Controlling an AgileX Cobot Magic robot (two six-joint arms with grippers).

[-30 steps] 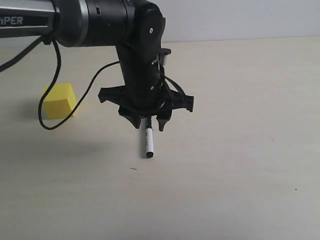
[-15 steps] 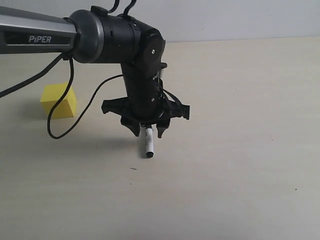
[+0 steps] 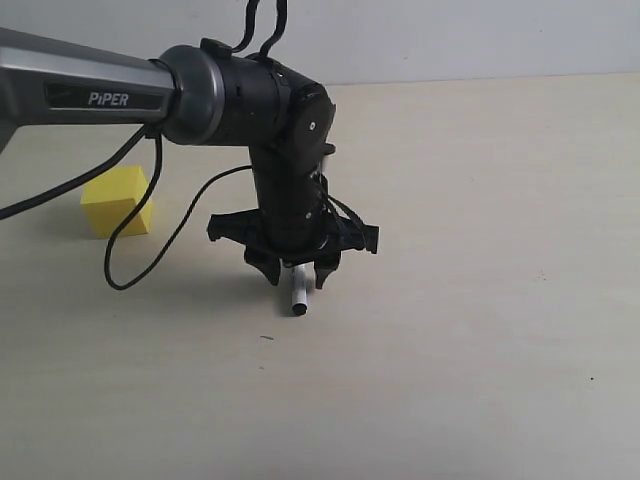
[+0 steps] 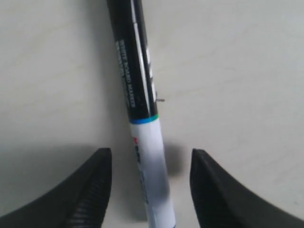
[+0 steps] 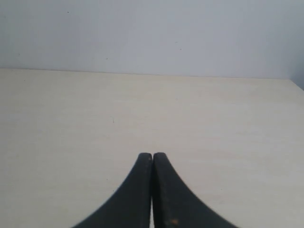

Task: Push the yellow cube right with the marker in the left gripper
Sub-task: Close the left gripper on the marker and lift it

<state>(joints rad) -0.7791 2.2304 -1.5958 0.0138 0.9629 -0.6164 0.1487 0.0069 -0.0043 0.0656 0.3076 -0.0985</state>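
The marker (image 3: 297, 297) lies flat on the table, its white barrel end and small black tip sticking out toward the camera. My left gripper (image 3: 297, 276) points straight down over it, open, one finger on each side. In the left wrist view the marker (image 4: 136, 76) runs between the fingertips (image 4: 99, 164) with a gap at each side, and my left gripper (image 4: 149, 156) touches nothing. The yellow cube (image 3: 117, 200) sits far to the left, well apart from the gripper and marker. My right gripper (image 5: 152, 156) is shut on nothing above bare tabletop.
The pale beige table (image 3: 480, 330) stretches back to a white wall. A loose black cable (image 3: 125, 270) loops down from the left arm, passing just in front of the cube's right side. The grey arm tube marked "PiPER" (image 3: 95, 97) crosses above the cube.
My left gripper has come down over the marker, so less of the barrel shows below the fingers. The arm tube has shifted right. The marker and cube have stayed in place.
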